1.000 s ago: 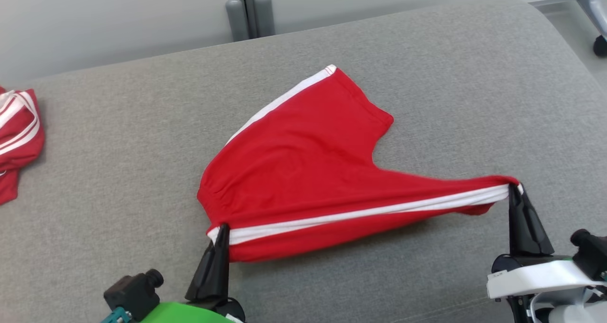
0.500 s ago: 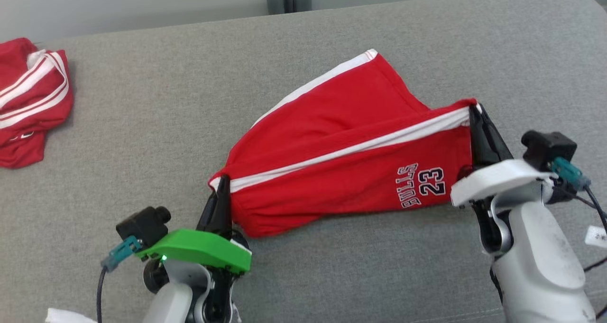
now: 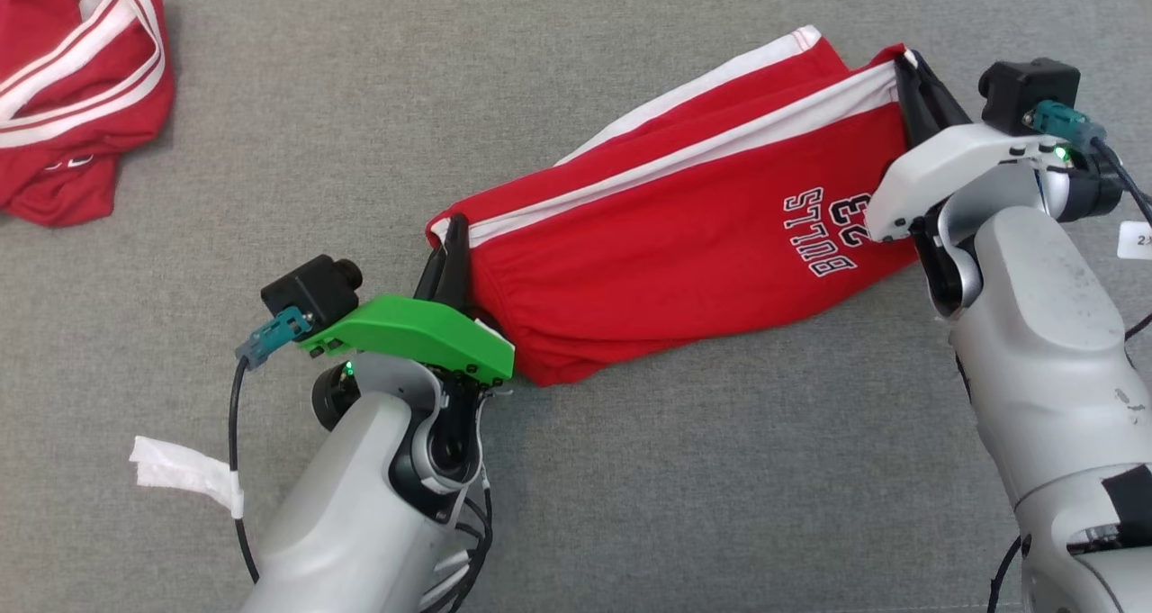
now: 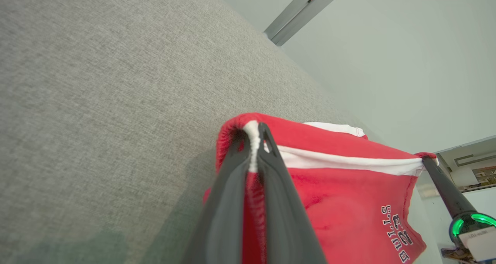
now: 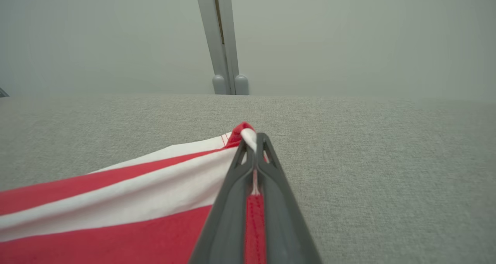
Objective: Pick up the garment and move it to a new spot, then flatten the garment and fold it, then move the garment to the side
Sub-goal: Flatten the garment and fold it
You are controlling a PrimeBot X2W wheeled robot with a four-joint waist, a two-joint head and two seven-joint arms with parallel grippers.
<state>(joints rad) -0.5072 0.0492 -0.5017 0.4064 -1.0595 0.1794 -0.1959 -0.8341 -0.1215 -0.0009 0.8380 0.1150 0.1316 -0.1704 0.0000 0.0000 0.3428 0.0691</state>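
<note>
The garment [image 3: 684,235] is a pair of red shorts with white side stripes and "BULLS 23" printed on it, folded over along its length on the grey cushion [image 3: 450,73]. My left gripper [image 3: 453,230] is shut on its waistband corner at the lower left. My right gripper [image 3: 907,66] is shut on the leg hem corner at the upper right. The fabric hangs stretched between them. In the left wrist view the gripper [image 4: 255,130] pinches the white stripe of the garment [image 4: 341,194]. In the right wrist view the gripper [image 5: 254,138] clamps the striped hem of the garment [image 5: 116,202].
A second red garment with white stripes [image 3: 72,82] lies crumpled at the cushion's far left. A white tag [image 3: 180,473] hangs from the left arm's cable. Beyond the cushion's back edge stand a pale wall and a grey post [image 5: 224,62].
Both grippers have carried the near edge of the shorts up and over towards the far edge, folding them so the printed side shows. The head camera tilted down.
</note>
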